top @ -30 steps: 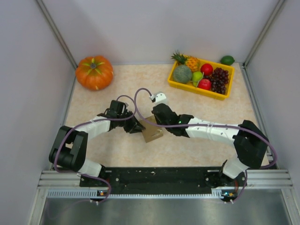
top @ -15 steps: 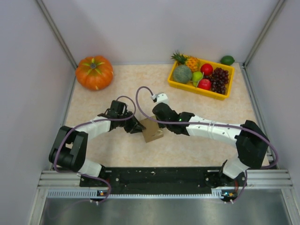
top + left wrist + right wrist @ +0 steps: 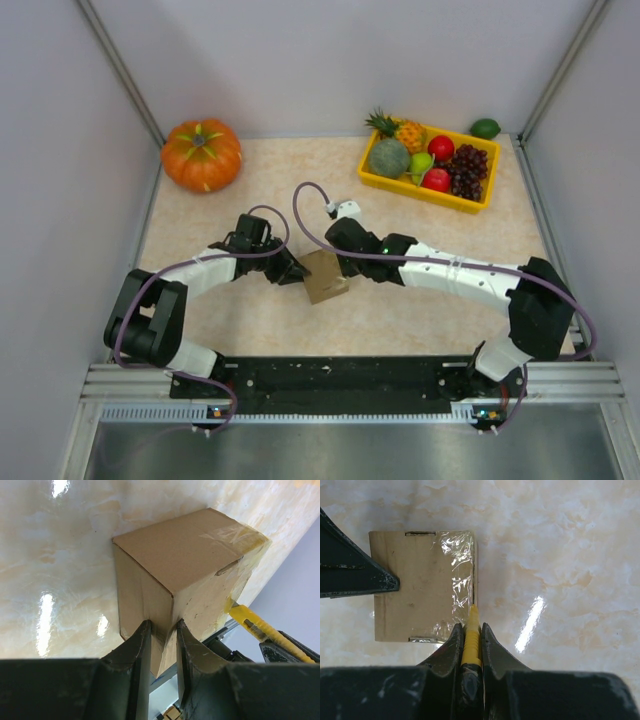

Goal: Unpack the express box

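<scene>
The express box (image 3: pixel 324 277) is a small brown carton sealed with clear tape, standing on the table between both arms. It shows in the left wrist view (image 3: pixel 175 565) and the right wrist view (image 3: pixel 415 585). My left gripper (image 3: pixel 293 270) (image 3: pixel 162 630) is shut on the box's near vertical corner. My right gripper (image 3: pixel 340 262) (image 3: pixel 470 630) is shut on a yellow utility knife (image 3: pixel 471 640), whose tip touches the taped seam at the box's right edge. The knife also shows in the left wrist view (image 3: pixel 255 625).
An orange pumpkin (image 3: pixel 201 154) sits at the back left. A yellow tray (image 3: pixel 395 184) with several fruits stands at the back right, a green lime (image 3: pixel 485 128) behind it. Walls close in left, right and back.
My right arm has shifted slightly towards the front along the box's edge with the knife. The left gripper and the box stay in place.
</scene>
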`<state>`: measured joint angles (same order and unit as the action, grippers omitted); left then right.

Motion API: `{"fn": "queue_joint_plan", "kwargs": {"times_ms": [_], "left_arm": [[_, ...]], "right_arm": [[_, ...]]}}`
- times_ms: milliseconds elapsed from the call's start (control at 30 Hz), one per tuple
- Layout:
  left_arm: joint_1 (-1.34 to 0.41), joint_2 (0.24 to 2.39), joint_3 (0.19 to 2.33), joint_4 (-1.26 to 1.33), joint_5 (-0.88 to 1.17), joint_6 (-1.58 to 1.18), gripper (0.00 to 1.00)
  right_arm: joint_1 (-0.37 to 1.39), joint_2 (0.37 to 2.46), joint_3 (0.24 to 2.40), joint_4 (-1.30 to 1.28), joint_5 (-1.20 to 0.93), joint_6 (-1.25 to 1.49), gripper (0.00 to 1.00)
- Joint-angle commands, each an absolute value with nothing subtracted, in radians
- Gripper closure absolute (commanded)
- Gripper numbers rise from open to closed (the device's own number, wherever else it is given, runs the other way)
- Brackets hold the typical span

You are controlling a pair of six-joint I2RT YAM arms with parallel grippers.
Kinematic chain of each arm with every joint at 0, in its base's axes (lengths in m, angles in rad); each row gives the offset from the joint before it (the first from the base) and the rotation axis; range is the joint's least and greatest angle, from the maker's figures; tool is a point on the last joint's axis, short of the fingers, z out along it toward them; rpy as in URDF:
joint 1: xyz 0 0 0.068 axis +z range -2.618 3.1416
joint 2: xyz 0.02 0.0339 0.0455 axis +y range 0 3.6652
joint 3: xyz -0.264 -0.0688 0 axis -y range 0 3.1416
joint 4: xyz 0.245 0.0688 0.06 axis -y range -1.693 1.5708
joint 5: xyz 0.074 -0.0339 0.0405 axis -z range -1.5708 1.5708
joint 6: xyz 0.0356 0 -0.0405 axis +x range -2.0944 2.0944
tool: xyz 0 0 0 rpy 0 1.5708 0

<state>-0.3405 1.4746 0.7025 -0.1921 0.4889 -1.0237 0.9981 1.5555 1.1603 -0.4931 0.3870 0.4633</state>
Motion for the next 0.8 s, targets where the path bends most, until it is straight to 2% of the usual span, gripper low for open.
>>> {"fn": "queue_joint_plan", "kwargs": {"times_ms": [0, 400, 767], "left_arm": [[-0.331, 1.486, 0.693, -0.235, 0.341, -1.042, 1.00], [-0.331, 1.483, 0.689, -0.238, 0.330, -1.051, 1.00], [-0.331, 1.483, 0.681, -0.226, 0.339, -1.065, 1.00]], "right_arm": [[0.996, 1.537, 1.192, -0.584, 0.336, 0.486, 1.00], [0.996, 1.467, 1.193, -0.637, 0.262, 0.518, 1.00], [0.996, 1.529, 1.132, -0.641, 0.248, 0.535, 1.00]]}}
